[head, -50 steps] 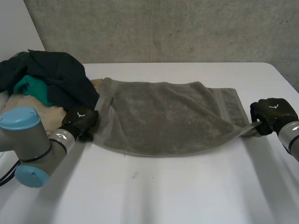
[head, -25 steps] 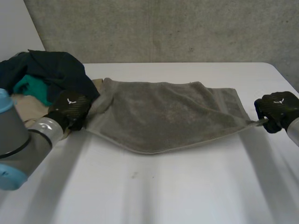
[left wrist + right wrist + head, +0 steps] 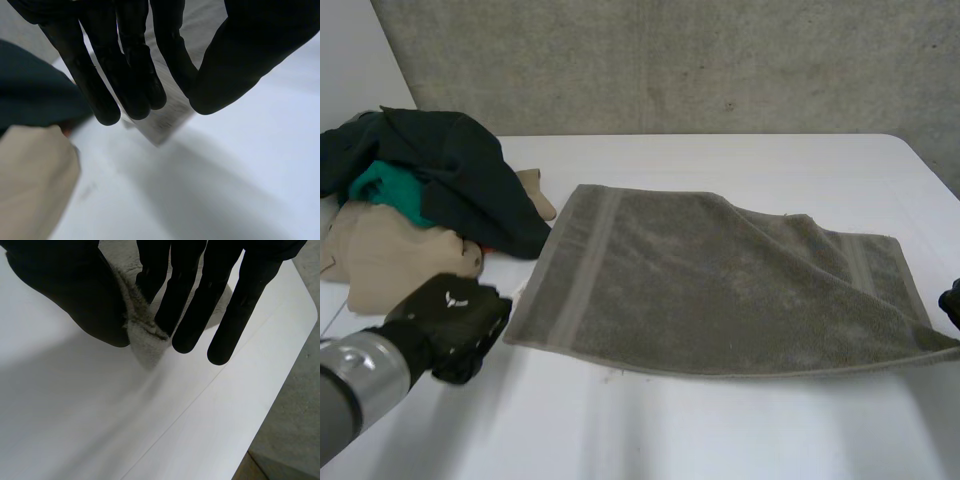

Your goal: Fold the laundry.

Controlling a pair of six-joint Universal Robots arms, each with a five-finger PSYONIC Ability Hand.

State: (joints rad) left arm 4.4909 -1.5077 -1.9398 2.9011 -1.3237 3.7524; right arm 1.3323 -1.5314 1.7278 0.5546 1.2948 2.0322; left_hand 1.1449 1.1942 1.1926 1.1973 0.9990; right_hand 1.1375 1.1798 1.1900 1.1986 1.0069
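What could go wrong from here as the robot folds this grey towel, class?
1. The right hand pinches only the tip of the towel corner between thumb and fingers, so the corner may slip out.
2. The left hand is empty and the other near corner lies close beside the clothes pile, so a fold could snag or drag a garment.
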